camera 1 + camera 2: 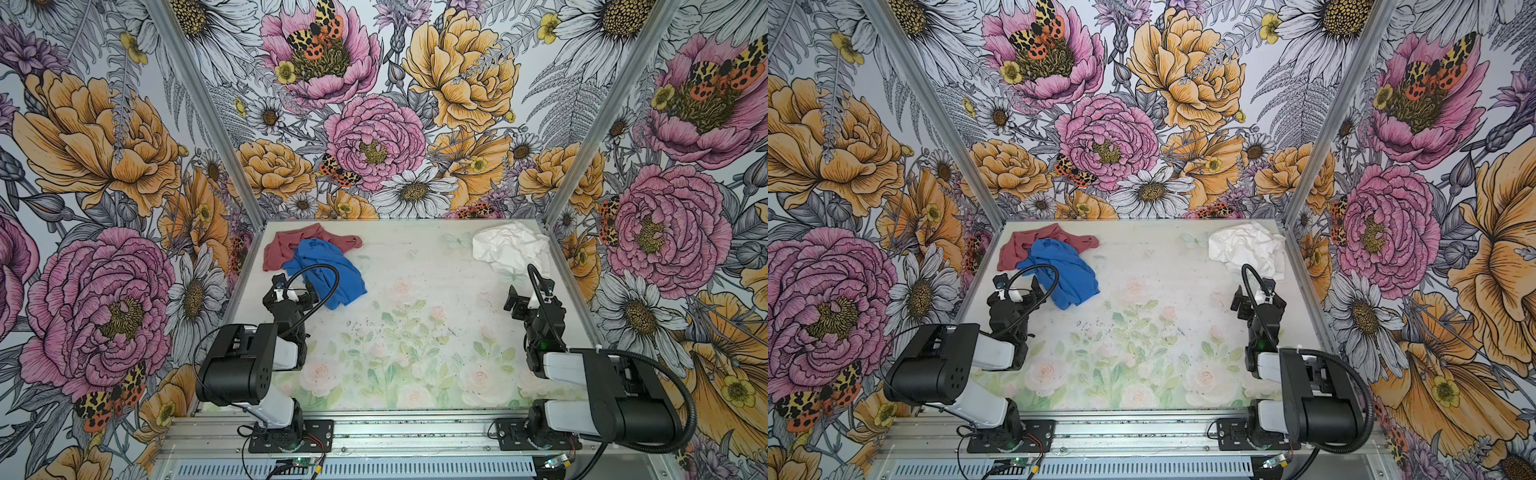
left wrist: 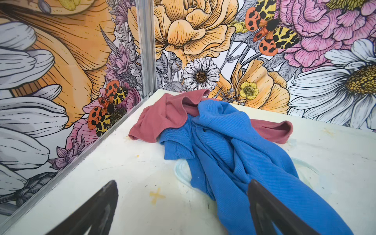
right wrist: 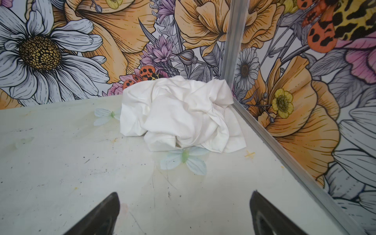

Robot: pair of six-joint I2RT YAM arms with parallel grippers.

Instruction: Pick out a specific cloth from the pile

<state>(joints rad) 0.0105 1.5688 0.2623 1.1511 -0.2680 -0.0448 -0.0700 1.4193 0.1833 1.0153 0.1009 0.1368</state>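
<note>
The cloth (image 1: 511,247) (image 1: 1246,249) is a crumpled white sheet in the table's far right corner, apart from the pile. The pile (image 1: 307,253) (image 1: 1044,255) lies at the far left, with a bright blue cloth (image 1: 332,274) (image 2: 234,152) draped over a dusty-red cloth (image 1: 282,245) (image 2: 162,118). My left gripper (image 1: 291,289) (image 1: 1017,289) (image 2: 183,183) is open at the blue cloth's near end, one fingertip over the fabric and nothing gripped. My right gripper (image 1: 530,291) (image 1: 1255,291) (image 3: 185,193) is open above bare table, a short way in front of the white cloth (image 3: 179,114).
Flower-printed walls close in the table (image 1: 415,291) on the left, back and right, with aluminium posts (image 1: 569,166) in the far corners. Both arm bases sit on a metal rail (image 1: 415,432) along the front edge. The tabletop has a faded flower print.
</note>
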